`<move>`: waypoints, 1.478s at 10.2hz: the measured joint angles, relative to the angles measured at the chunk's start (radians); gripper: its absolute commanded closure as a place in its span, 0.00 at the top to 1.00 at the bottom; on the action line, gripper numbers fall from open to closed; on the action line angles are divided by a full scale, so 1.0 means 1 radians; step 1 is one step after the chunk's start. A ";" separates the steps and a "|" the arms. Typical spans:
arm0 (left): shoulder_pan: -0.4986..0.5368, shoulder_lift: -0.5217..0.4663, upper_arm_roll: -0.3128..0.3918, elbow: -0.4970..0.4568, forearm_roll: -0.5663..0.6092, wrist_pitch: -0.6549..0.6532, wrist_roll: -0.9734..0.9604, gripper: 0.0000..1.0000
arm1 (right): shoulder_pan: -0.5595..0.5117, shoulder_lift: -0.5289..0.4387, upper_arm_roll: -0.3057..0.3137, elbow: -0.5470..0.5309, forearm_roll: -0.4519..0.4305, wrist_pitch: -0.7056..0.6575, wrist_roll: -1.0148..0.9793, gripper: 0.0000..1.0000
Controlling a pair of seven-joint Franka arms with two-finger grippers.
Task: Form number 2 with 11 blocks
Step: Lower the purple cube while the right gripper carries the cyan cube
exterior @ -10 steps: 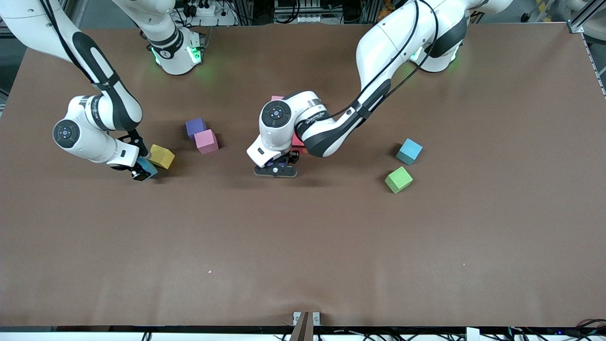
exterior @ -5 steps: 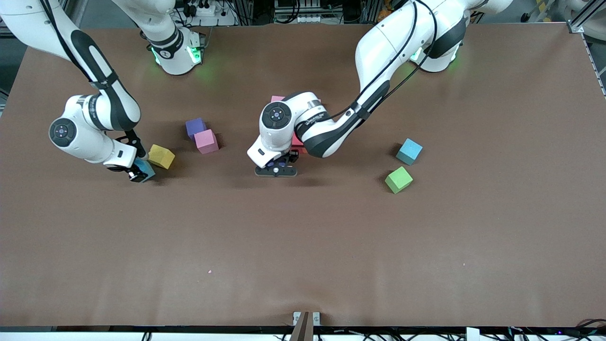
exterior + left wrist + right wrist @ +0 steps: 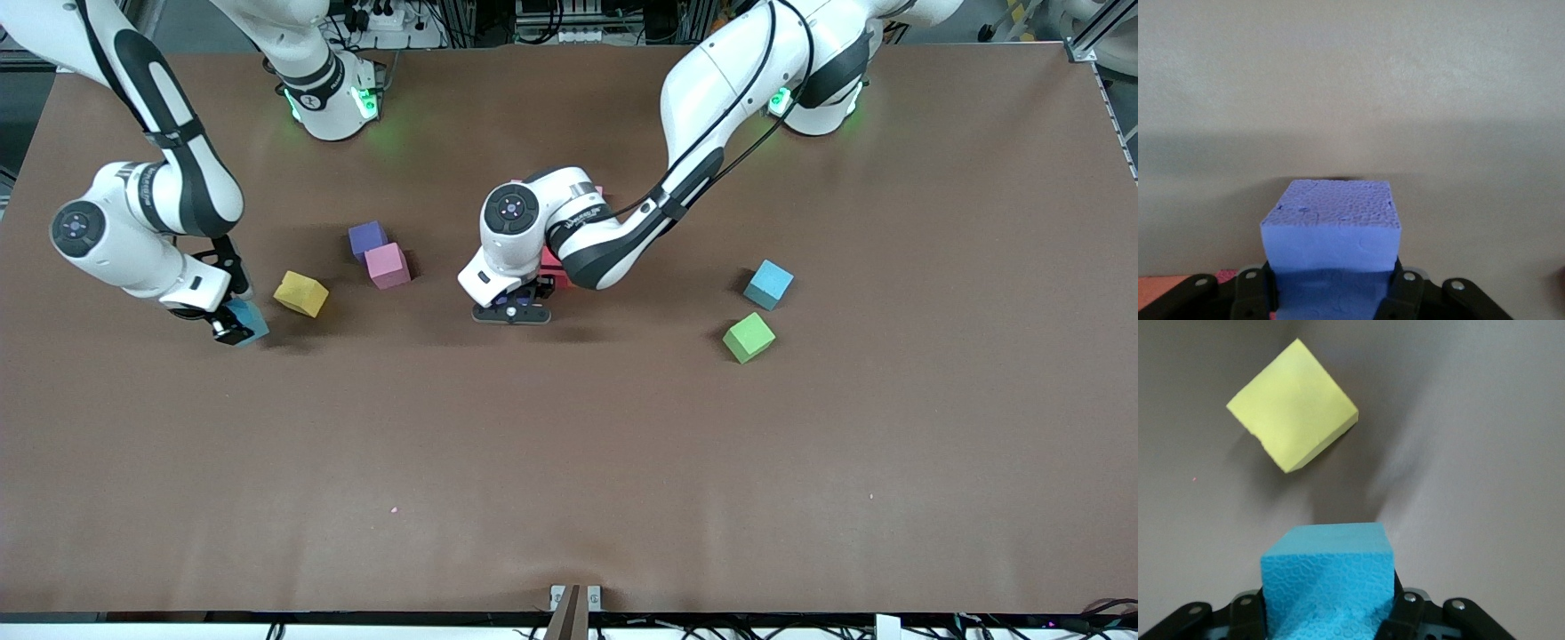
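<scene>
Your right gripper (image 3: 233, 331) is pinching a light blue cube (image 3: 1328, 577) above the table (image 3: 569, 462) at the right arm's end, beside a yellow cube (image 3: 300, 293). Your left gripper (image 3: 513, 311) is clamping a purple cube (image 3: 1331, 223) low over the table's middle, next to the red cube (image 3: 553, 265) its arm is mostly hiding.

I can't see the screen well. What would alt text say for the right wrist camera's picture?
The right gripper is shut on a light blue foam cube, seen close up from the wrist above the brown table. A yellow foam cube lies on the table apart from it, turned at an angle.
</scene>
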 measured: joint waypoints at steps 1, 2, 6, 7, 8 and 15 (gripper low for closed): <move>0.000 0.001 0.002 0.000 0.000 0.000 0.000 0.40 | -0.003 -0.003 -0.007 0.001 0.023 0.000 -0.001 0.42; 0.000 0.001 0.004 0.000 0.000 0.000 0.000 0.43 | -0.004 -0.007 -0.010 0.003 0.049 0.000 0.000 0.42; 0.000 0.013 0.010 -0.002 0.000 0.000 0.000 0.46 | -0.003 -0.028 -0.009 0.020 0.086 0.001 0.172 0.44; 0.000 0.017 0.010 -0.002 0.000 0.000 0.000 0.46 | 0.001 -0.028 -0.007 0.027 0.089 0.001 0.241 0.44; 0.000 0.019 0.010 -0.002 -0.001 0.000 0.000 0.46 | 0.005 -0.028 -0.003 0.033 0.091 0.001 0.320 0.44; -0.010 0.024 0.010 -0.002 -0.003 0.000 0.000 0.57 | 0.044 -0.027 0.005 0.038 0.092 -0.052 0.722 0.44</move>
